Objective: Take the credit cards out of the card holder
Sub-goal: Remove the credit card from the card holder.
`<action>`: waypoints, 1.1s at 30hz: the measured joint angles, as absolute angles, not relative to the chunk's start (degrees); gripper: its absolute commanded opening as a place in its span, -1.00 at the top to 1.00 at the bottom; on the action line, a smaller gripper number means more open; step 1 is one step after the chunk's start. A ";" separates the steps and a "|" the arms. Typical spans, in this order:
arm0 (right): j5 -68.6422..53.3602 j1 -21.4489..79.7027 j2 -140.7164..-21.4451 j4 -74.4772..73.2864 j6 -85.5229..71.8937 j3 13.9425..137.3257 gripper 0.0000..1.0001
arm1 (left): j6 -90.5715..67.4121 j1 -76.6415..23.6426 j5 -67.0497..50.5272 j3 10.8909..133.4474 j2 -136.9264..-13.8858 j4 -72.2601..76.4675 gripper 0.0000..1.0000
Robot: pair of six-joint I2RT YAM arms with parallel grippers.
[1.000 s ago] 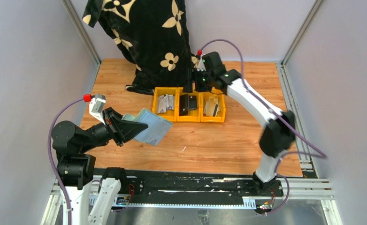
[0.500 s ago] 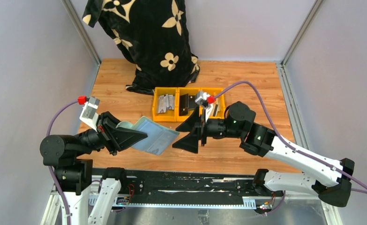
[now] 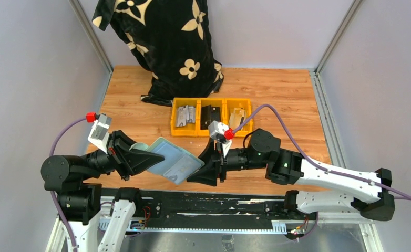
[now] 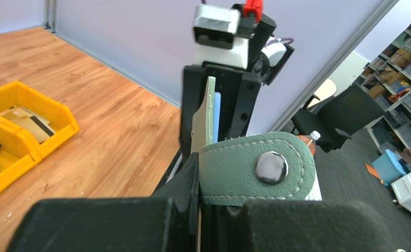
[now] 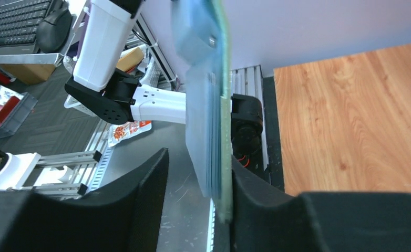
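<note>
Near the table's [image 3: 298, 100] front edge, right pincer [image 3: 206, 167] straddles card holder [image 3: 172, 160].

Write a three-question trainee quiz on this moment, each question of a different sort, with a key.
1. True or false: the left gripper is shut on the card holder.
2. Multiple choice: how many yellow bins stand in the row behind it? A two, B three, C four.
3. Fill in: the card holder's free edge lies between the open jaws of the ___ gripper.

Key: 1 true. 2 B. 3 right; the right gripper.
</note>
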State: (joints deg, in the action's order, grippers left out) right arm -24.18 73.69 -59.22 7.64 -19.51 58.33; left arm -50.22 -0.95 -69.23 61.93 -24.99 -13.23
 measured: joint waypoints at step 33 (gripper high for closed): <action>-13.10 75.40 -56.69 6.83 -14.50 58.00 0.41 | -45.41 -0.95 -65.58 62.15 -31.09 -19.14 1.00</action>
